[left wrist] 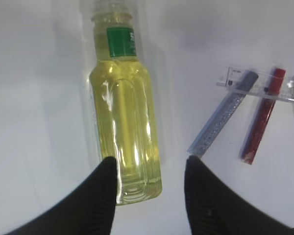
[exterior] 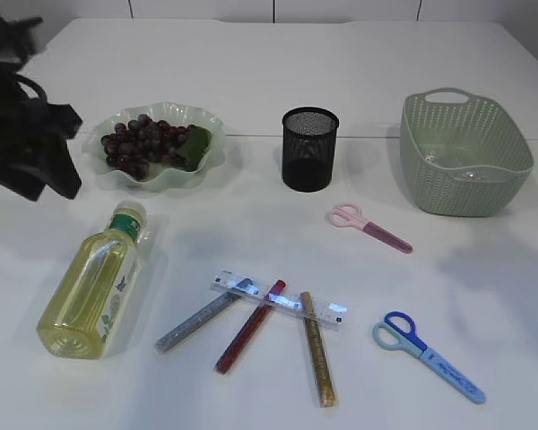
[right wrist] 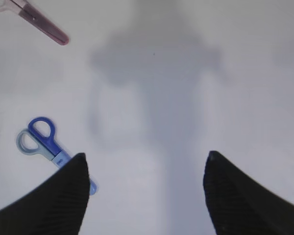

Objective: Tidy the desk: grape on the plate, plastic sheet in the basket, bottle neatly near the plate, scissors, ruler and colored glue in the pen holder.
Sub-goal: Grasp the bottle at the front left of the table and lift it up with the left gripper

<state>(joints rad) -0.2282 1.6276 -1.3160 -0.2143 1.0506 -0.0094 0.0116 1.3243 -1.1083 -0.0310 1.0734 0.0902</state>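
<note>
Bottle (left wrist: 123,117), lying near the table's left edge: left gripper (left wrist: 148,171), jaws apart and empty, should straddle its body squarely before closing.

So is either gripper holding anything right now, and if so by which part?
Nothing is held. The left gripper hangs open above the base end of the bottle, which lies on the table. The right gripper is open over bare table beside the blue scissors.

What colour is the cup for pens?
Black mesh pen holder, clearest in the exterior view.
</note>
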